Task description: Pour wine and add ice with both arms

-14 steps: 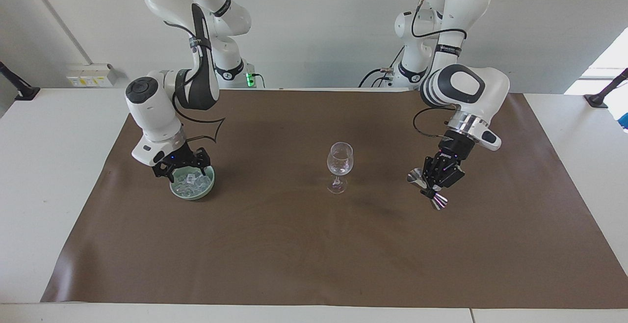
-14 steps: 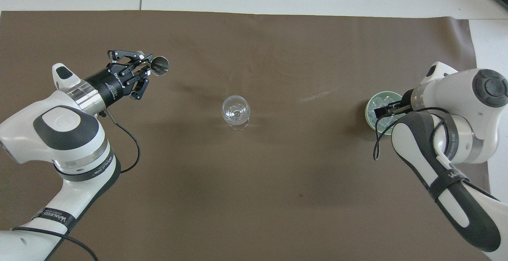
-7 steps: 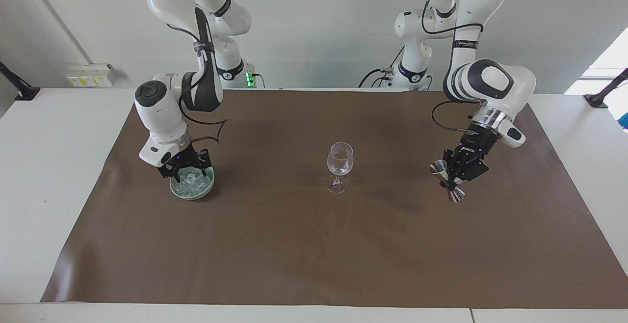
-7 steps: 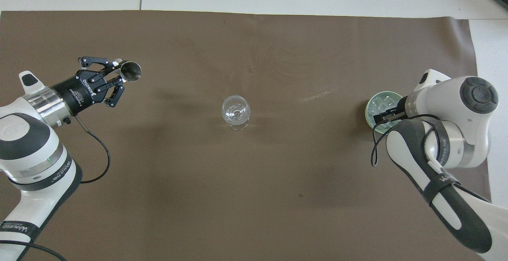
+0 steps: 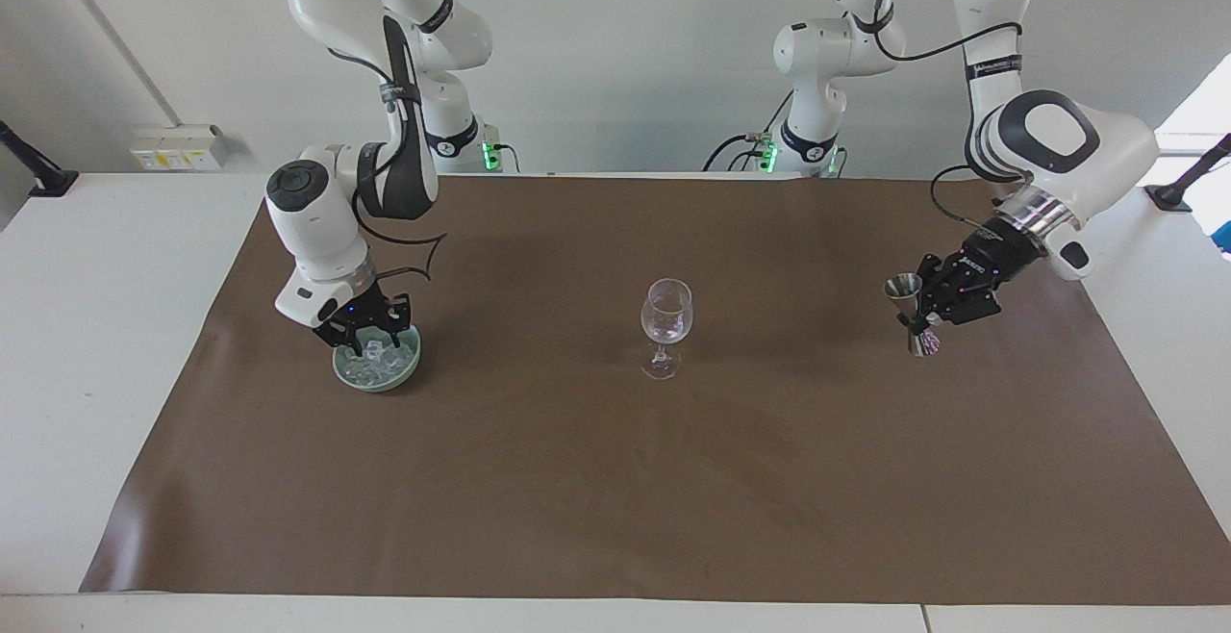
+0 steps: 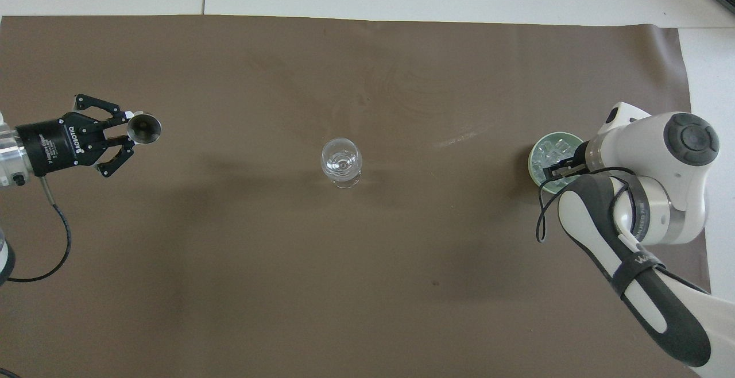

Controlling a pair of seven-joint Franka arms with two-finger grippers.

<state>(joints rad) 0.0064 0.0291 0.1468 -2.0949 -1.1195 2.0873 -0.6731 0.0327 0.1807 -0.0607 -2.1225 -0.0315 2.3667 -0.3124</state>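
Note:
A clear stemmed glass (image 5: 665, 320) stands in the middle of the brown mat and also shows in the overhead view (image 6: 341, 162). My left gripper (image 5: 918, 314) is shut on a steel jigger (image 5: 912, 311), held upright high over the mat toward the left arm's end; both show from above, gripper (image 6: 127, 132) and jigger (image 6: 143, 128). My right gripper (image 5: 368, 337) reaches down into a pale green bowl (image 5: 412, 361) of ice cubes (image 5: 383, 357) toward the right arm's end. From above, the right arm covers most of that gripper (image 6: 560, 166) and part of the bowl (image 6: 533, 154).
The brown mat (image 5: 615, 498) covers most of the white table (image 5: 87, 373). The right arm's elbow and cable (image 6: 626, 240) hang over the mat beside the bowl.
My left gripper has carried the jigger away from the glass toward the left arm's end and turned it from tilted to upright. My right gripper has stayed in the bowl, shifting slightly.

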